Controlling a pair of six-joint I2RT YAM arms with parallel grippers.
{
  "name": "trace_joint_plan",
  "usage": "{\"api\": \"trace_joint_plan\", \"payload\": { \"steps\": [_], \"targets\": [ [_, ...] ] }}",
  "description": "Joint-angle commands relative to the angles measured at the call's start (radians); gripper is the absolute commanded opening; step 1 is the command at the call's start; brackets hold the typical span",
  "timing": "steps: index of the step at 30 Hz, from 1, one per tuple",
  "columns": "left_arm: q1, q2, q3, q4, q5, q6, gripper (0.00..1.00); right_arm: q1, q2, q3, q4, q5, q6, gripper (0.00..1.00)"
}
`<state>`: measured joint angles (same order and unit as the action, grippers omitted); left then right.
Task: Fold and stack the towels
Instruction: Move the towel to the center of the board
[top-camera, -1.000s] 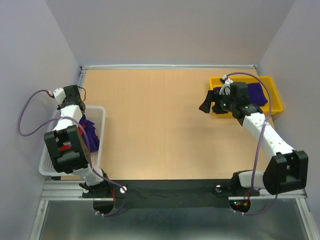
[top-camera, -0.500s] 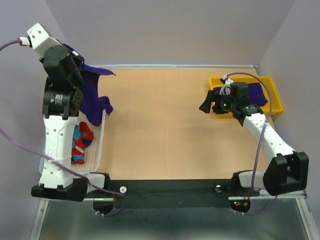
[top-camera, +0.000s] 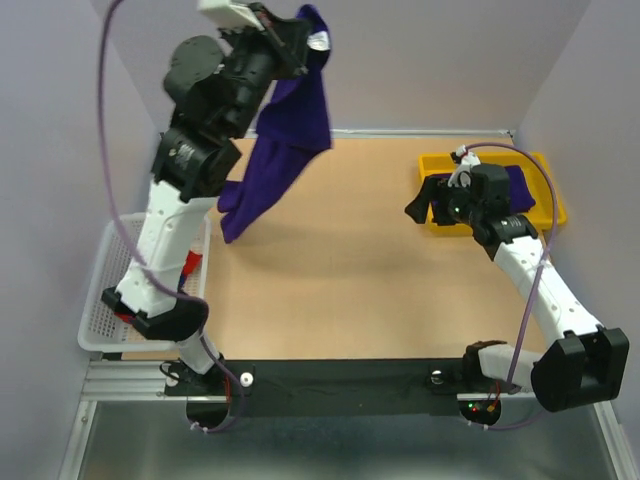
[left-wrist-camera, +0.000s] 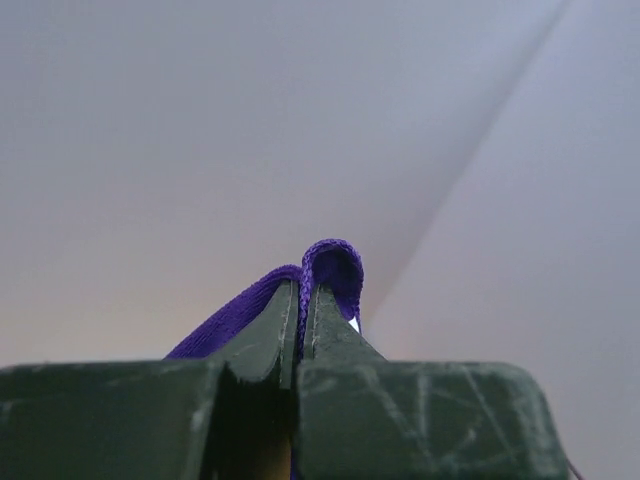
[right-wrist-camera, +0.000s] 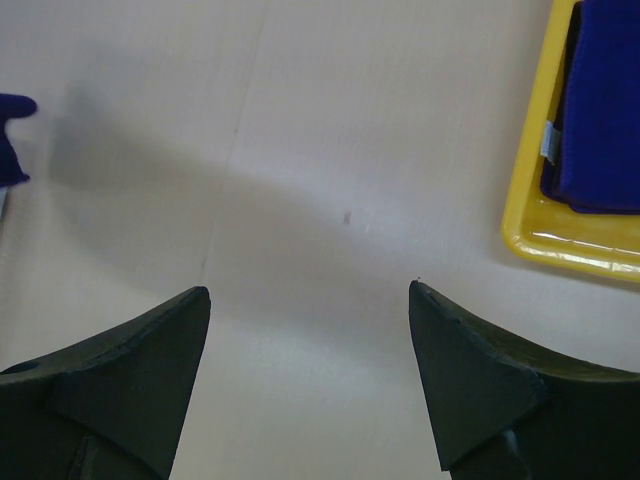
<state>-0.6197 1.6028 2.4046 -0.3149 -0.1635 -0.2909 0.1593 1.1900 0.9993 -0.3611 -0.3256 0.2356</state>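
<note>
Left hand (left-wrist-camera: 307, 300): clamped on purple towel (top-camera: 285, 140), which hung above table (top-camera: 340, 280). Right hand (right-wrist-camera: 310, 300): spread apart, empty, beside yellow tray (right-wrist-camera: 535, 215) that held second purple towel (right-wrist-camera: 605, 100).

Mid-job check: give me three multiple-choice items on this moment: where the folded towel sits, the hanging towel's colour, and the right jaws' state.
1. Where does the folded purple towel lie? A in the yellow tray; B in the white basket; C on the floor.
2. What colour is the hanging towel in the left jaws? A red; B grey; C deep purple.
3. How do the right jaws stand? A shut on a towel; B open, empty; C shut on the tray's rim.
Answers: 1 A, it lies inside the yellow rim; 2 C, the pinched cloth is purple; 3 B, a wide gap shows only table.
</note>
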Motion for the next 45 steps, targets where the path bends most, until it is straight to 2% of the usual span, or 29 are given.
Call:
{"api": "trace_joint_plan", "payload": {
  "steps": [1,6,11,15,17,18,21,22,24,25,28,29,30,31,34,37,41,45],
  "targets": [
    [-0.064,0.074,0.079,0.077,0.110,0.007,0.00,0.005,-0.073,0.007,0.013,0.075,-0.007,0.85],
    [-0.095,0.000,-0.056,0.145,0.099,-0.019,0.00,0.005,-0.107,-0.013,0.013,0.114,-0.022,0.85],
    [-0.095,-0.191,-0.338,0.189,0.001,-0.047,0.00,0.005,-0.102,-0.033,0.013,0.083,-0.022,0.85],
    [-0.095,-0.352,-0.516,0.157,-0.138,-0.050,0.00,0.005,-0.089,-0.044,0.013,0.046,-0.028,0.84],
    [-0.097,-0.446,-0.613,0.088,-0.226,-0.079,0.00,0.005,-0.078,-0.047,0.013,0.031,-0.033,0.83],
    [-0.095,-0.478,-0.703,0.064,-0.246,-0.092,0.00,0.005,-0.069,-0.047,0.013,0.020,-0.035,0.83],
    [-0.095,-0.607,-0.879,-0.032,-0.261,-0.209,0.00,0.005,-0.049,-0.057,0.013,-0.026,-0.032,0.82],
    [-0.095,-0.669,-1.015,-0.052,-0.257,-0.252,0.02,0.006,-0.041,-0.060,0.013,-0.045,-0.032,0.81],
    [-0.095,-0.731,-1.163,-0.098,-0.214,-0.316,0.07,0.009,-0.020,-0.065,0.011,-0.056,-0.032,0.80],
    [-0.095,-0.786,-1.291,-0.125,-0.206,-0.394,0.11,0.019,-0.010,-0.071,0.011,-0.064,-0.035,0.80],
    [-0.095,-0.880,-1.445,-0.191,-0.234,-0.494,0.24,0.074,0.045,-0.070,0.010,-0.066,-0.036,0.79],
    [-0.095,-0.903,-1.479,-0.252,-0.281,-0.513,0.34,0.124,0.078,-0.065,0.008,-0.044,-0.036,0.78],
    [-0.095,-0.926,-1.490,-0.275,-0.300,-0.522,0.39,0.152,0.097,-0.065,0.008,-0.024,-0.036,0.78],
    [-0.095,-0.963,-1.495,-0.308,-0.333,-0.524,0.51,0.175,0.120,-0.061,0.010,0.017,-0.036,0.78],
    [-0.095,-0.977,-1.458,-0.339,-0.370,-0.492,0.69,0.235,0.207,-0.048,0.011,0.059,-0.019,0.75],
    [-0.095,-0.910,-1.394,-0.345,-0.383,-0.403,0.98,0.296,0.294,-0.016,0.017,0.117,0.022,0.72],
    [-0.095,-0.793,-1.329,-0.290,-0.344,-0.268,0.99,0.373,0.376,-0.001,0.050,0.161,0.105,0.67],
    [-0.095,-0.637,-1.308,-0.170,-0.222,-0.163,0.99,0.445,0.427,-0.005,0.114,0.181,0.189,0.62]
  ]
}}
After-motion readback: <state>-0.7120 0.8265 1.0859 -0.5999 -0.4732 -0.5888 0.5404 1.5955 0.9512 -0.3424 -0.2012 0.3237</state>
